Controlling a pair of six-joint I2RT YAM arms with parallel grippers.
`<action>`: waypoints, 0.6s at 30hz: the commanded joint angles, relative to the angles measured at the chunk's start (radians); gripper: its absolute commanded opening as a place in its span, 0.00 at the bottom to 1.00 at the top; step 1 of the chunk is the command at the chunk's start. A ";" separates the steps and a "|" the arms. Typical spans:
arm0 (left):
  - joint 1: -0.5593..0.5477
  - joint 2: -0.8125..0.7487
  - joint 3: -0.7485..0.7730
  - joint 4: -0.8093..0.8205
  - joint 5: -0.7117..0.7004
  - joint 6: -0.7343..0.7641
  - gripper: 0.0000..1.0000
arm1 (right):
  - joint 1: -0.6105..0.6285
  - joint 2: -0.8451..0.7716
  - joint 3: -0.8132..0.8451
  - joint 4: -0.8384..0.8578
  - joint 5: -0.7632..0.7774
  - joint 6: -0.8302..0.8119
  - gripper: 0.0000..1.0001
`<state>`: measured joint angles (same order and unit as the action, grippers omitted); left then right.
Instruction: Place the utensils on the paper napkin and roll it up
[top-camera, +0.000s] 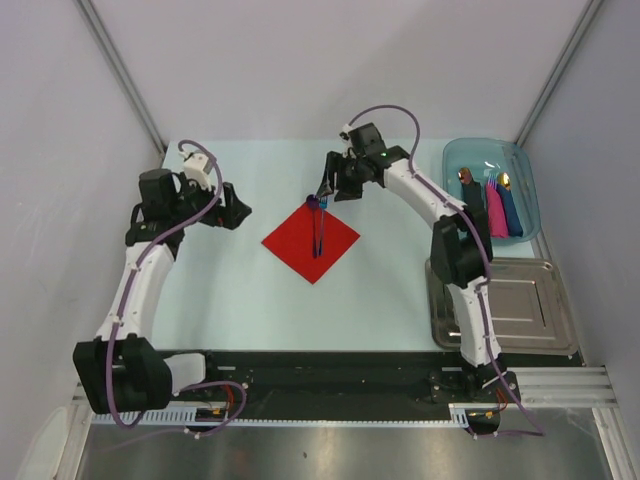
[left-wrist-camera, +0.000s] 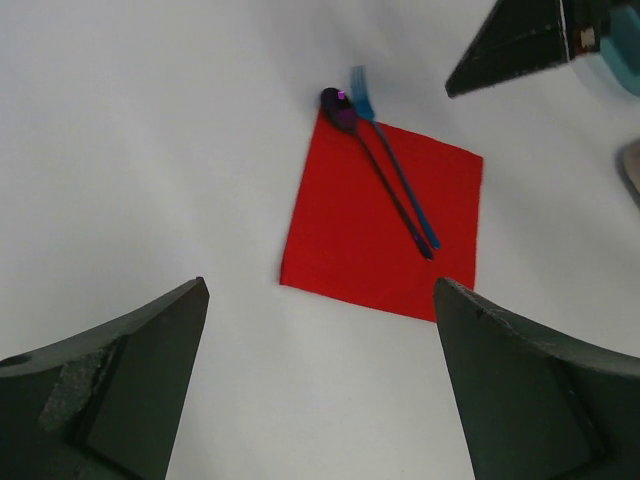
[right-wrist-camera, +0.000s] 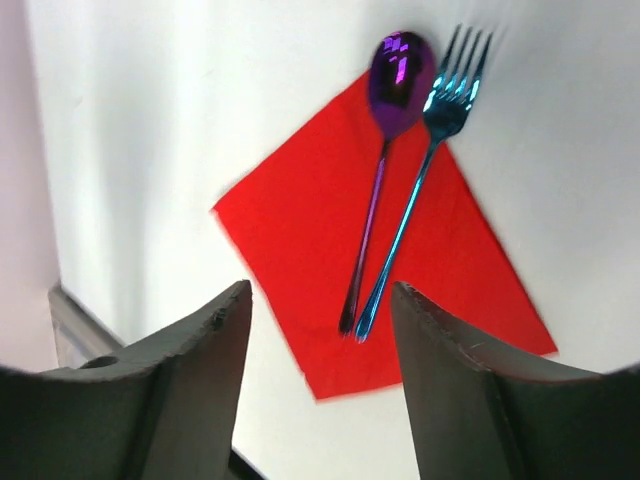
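A red paper napkin (top-camera: 310, 242) lies flat as a diamond at the table's middle. A purple-bowled spoon (top-camera: 314, 204) and a blue fork (top-camera: 322, 224) lie side by side on it, with their heads past its far corner. My left gripper (top-camera: 236, 207) is open and empty, left of the napkin. In its wrist view (left-wrist-camera: 320, 288) the napkin (left-wrist-camera: 370, 240), spoon (left-wrist-camera: 340, 106) and fork (left-wrist-camera: 362, 92) lie ahead. My right gripper (top-camera: 328, 188) is open and empty above the far corner. Its wrist view (right-wrist-camera: 320, 292) shows the napkin (right-wrist-camera: 290, 220), spoon (right-wrist-camera: 398, 70) and fork (right-wrist-camera: 455, 88).
A clear blue bin (top-camera: 480, 144) at the far right holds pink and blue napkin rolls with spoon heads poking out. A metal tray (top-camera: 525, 312) lies at the near right. White walls close in the table on three sides.
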<state>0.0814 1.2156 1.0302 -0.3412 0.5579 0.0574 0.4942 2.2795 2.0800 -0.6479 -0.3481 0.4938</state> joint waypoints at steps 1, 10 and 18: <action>-0.038 -0.057 -0.047 0.024 0.267 0.205 1.00 | -0.034 -0.175 -0.105 0.056 -0.115 -0.138 0.64; -0.394 -0.087 -0.271 0.068 0.074 0.628 0.76 | -0.065 -0.344 -0.480 0.172 -0.241 -0.267 0.45; -0.578 0.085 -0.360 0.197 -0.032 0.834 0.51 | -0.060 -0.319 -0.561 0.214 -0.149 -0.245 0.36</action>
<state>-0.4431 1.2304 0.6815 -0.2409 0.5816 0.7300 0.4294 1.9755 1.5127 -0.5064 -0.5339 0.2604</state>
